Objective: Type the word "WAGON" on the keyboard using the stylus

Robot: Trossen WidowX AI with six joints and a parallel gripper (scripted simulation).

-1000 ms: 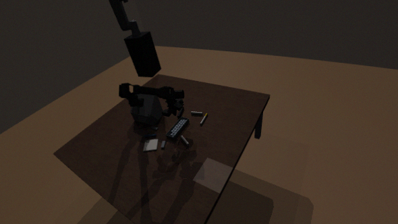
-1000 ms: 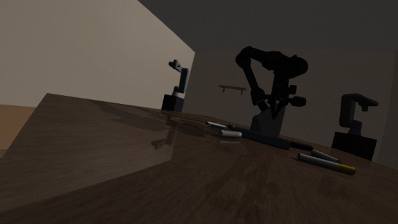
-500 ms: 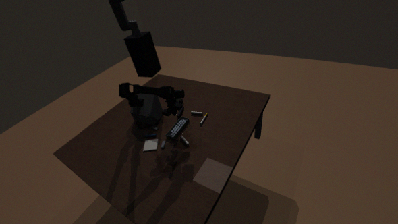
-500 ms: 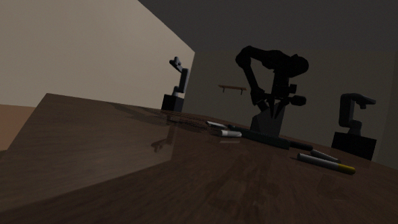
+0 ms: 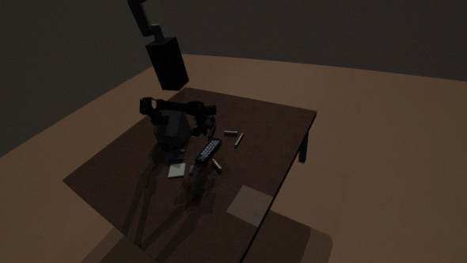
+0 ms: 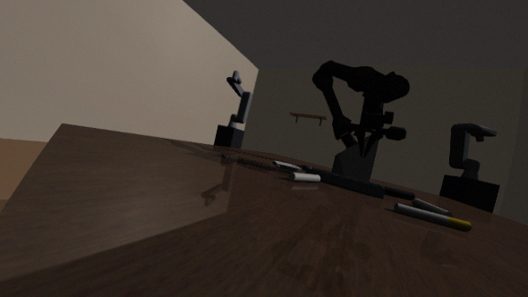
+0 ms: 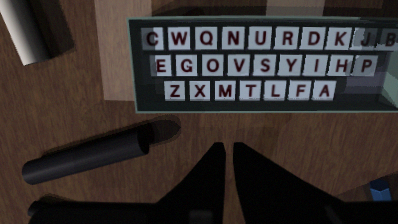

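The keyboard (image 7: pixel 145 97) (image 5: pixel 208 151) (image 6: pixel 353 182) lies flat on the dark wooden desk; in the wrist view its white keys with red letters fill the upper half of the frame. A dark cylindrical stylus (image 7: pixel 85 157) (image 5: pixel 212 131) lies on the desk just left of my fingers, apart from them, with its tip towards the keyboard's near left corner. My gripper (image 7: pixel 228 146) (image 5: pixel 204 127) (image 6: pixel 363 140) hangs low over the desk in front of the keyboard. Its fingers are almost together, with only a narrow slit and nothing between them.
A white cylinder (image 7: pixel 22 30) (image 5: pixel 230 132) lies beyond the stylus. A yellow-tipped pen (image 5: pixel 239 139) (image 6: pixel 431 216), another white cylinder (image 5: pixel 216 165) (image 6: pixel 306 177), a white pad (image 5: pixel 176 170) and small blue pieces (image 5: pixel 191 169) (image 7: pixel 381 192) lie around the keyboard. The arm's grey base (image 5: pixel 172 131) stands close behind.
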